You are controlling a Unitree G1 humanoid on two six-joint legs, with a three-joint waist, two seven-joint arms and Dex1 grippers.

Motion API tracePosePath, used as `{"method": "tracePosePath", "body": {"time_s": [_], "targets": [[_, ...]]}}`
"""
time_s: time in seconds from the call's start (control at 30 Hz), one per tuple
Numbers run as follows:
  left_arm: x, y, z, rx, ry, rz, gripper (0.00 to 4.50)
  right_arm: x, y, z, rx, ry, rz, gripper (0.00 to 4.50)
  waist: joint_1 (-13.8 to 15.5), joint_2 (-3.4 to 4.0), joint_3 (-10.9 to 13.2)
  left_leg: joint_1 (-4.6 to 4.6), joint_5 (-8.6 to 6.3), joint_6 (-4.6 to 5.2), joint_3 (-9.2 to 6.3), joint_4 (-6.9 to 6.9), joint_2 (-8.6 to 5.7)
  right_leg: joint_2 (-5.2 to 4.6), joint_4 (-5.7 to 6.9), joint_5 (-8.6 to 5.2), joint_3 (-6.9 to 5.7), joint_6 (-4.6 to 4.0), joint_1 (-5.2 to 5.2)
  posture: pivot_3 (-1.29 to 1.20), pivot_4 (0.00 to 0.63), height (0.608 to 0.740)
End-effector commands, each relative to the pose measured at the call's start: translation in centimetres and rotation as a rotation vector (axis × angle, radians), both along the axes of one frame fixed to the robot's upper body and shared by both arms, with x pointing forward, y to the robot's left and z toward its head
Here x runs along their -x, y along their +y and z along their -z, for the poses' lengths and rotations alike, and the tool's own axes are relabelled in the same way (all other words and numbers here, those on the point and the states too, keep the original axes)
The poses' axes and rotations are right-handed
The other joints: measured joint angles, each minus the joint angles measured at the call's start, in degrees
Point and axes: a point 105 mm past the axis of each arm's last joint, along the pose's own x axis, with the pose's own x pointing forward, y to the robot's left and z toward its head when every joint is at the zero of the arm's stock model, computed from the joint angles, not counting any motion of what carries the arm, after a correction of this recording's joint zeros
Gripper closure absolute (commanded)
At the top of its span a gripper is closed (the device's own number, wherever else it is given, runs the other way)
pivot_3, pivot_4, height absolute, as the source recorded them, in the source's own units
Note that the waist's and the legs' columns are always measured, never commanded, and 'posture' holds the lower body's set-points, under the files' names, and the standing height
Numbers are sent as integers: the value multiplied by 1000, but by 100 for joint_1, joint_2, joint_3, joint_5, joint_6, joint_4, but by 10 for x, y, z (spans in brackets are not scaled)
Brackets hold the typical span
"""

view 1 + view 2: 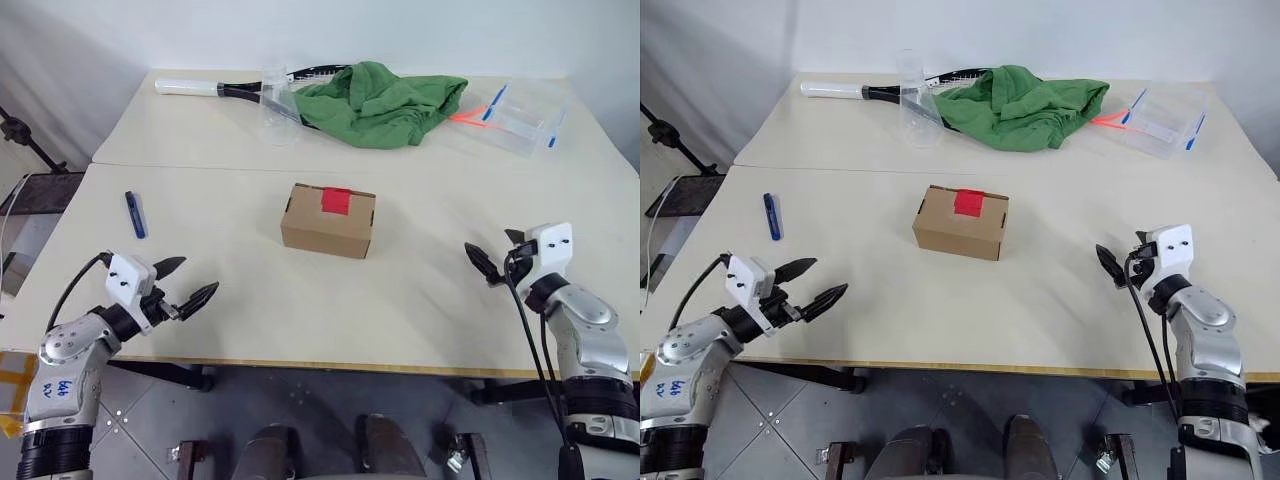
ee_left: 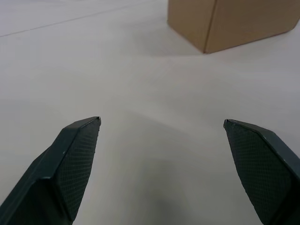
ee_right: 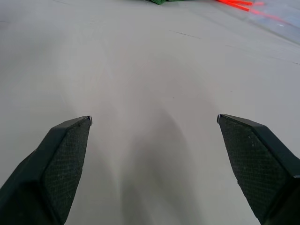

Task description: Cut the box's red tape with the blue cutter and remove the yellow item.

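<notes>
Several far-side things: racket [image 1: 215,90], green cloth [image 1: 385,100], clear cup [image 1: 277,105].

We see a brown box [image 1: 328,222] with red tape [image 1: 335,201], a dark blue cutter [image 1: 135,215], and green cloth [image 1: 380,102] behind the box.

Far table edge, upper frame: green cloth [image 1: 385,102] lay over a racket [image 1: 240,91]. A clear cup [image 1: 277,104] stood beside it; clear packaging [image 1: 515,117] lay upper right.
</notes>
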Motion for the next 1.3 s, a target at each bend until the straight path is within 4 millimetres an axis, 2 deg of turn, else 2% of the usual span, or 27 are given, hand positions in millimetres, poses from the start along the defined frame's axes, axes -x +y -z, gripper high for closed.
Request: {"method": "tracePosePath", "body": {"time_s": [0.03,0.13,0.2,0.23,0.3,0.33,0.43,0.67,0.77,0.8,0.83,0.97,1.13,1.2,1.3], "targets": [[-2,-5,-11,0,-37,-2,40,5,2,-17,-19,-49,-16,0,0,0,0,0,0,0,0,0,0,0,0,0,0,0,0,0,150,740],[-17,-10,-23,-17,-96,-23,40,0,10,-31,-39,-61,-42,0,12,0,0,-1,0,0,0,7,0,0,2,0,1,0,1,0,150,740],[-28,-15,-28,74,-69,-32,40,-6,14,-39,-60,-56,-43,0,13,0,0,-7,-1,2,-1,26,0,0,8,1,-2,1,2,0,150,740],[-34,-15,-23,46,-42,-64,40,-6,20,-42,-54,-55,-54,0,11,0,0,-9,-2,2,-2,33,0,1,12,3,-2,1,2,0,150,740],[-35,-27,-19,-33,-54,3,40,-6,35,-44,-42,-34,-98,0,10,0,0,-8,-5,1,-6,35,0,1,19,3,-4,1,1,0,150,740],[-36,-35,-16,-63,-60,55,217,-6,46,-45,-35,-28,-147,188,11,0,0,-8,-7,-2,-9,33,0,1,20,3,-14,1,0,0,150,740],[-48,-41,-13,-39,-60,33,942,-9,59,-50,-48,-35,-183,961,4,0,0,-10,-13,0,-2,36,0,5,18,3,-68,0,-3,0,150,740],[-82,-45,-13,16,-58,-22,3128,-18,87,-48,-57,12,-252,3479,27,-1,0,-18,-19,9,-6,68,0,-4,32,6,-106,-5,-1,0,150,740],[-101,-51,-9,43,-46,-65,4024,-27,101,-39,-40,62,-255,4477,25,-1,0,-18,-20,12,-4,71,-6,-7,35,7,-117,-5,-2,0,150,740],[-106,-53,-9,47,-52,-75,4344,-30,103,-36,-33,76,-250,4500,25,-3,1,-18,-21,12,-4,73,-7,-8,39,7,-120,-6,-1,0,150,740],[-111,-57,-11,62,-58,-79,4471,-32,108,-35,-35,79,-258,4500,22,-5,2,-19,-21,12,-5,75,-7,-9,39,7,-124,-6,-2,0,150,740],[-127,-73,-16,100,-79,-77,4471,-40,124,-29,-16,84,-290,4500,19,-5,3,-24,-21,13,-8,75,-11,-12,38,7,-135,-6,-4,0,150,740],[-135,-99,-20,90,-102,13,4471,-48,143,-27,6,87,-320,4500,3,-6,3,-25,-21,13,-7,74,-14,-14,40,7,-145,-5,-7,0,150,740],[-136,-114,-24,78,-115,77,4471,-46,153,-29,-3,97,-361,4500,3,-6,3,-25,-21,13,-7,74,-14,-15,40,7,-152,-5,-9,0,150,740],[-133,-138,-30,57,-125,212,4471,-31,163,-32,4,127,-434,4500,11,-6,3,-27,-21,13,-7,74,-14,-18,40,8,-167,-5,-9,0,150,740]]}}
